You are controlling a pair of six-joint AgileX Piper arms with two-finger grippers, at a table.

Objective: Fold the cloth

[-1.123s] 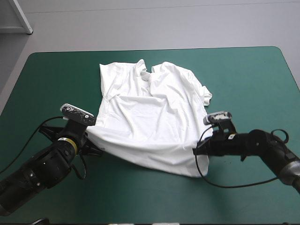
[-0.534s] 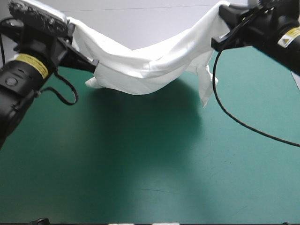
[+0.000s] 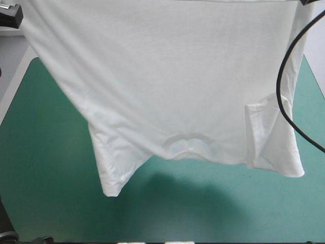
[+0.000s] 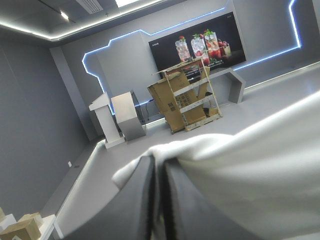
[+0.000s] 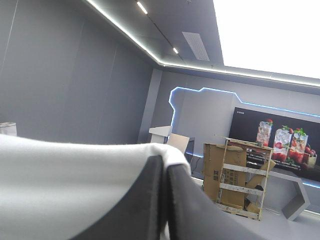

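The white T-shirt hangs spread wide above the table, held up by its hem. Its collar points down and a sleeve dangles at each lower side. In the high view the hem and both grippers lie past the upper edge. My left gripper is shut on the T-shirt, white fabric bunched over its fingertips and trailing to one side. Raised to the same height, my right gripper is shut on the T-shirt, the cloth draped across its fingers.
The teal-green cover lies well below the hanging shirt, which casts a shadow near the front middle. The table's left edge shows beside the shirt. Both wrist views look level into the room.
Earlier the shirt lay on the table with both grippers at its near hem. Both arms rose with it, and it now hangs high and stretched wide, collar down.
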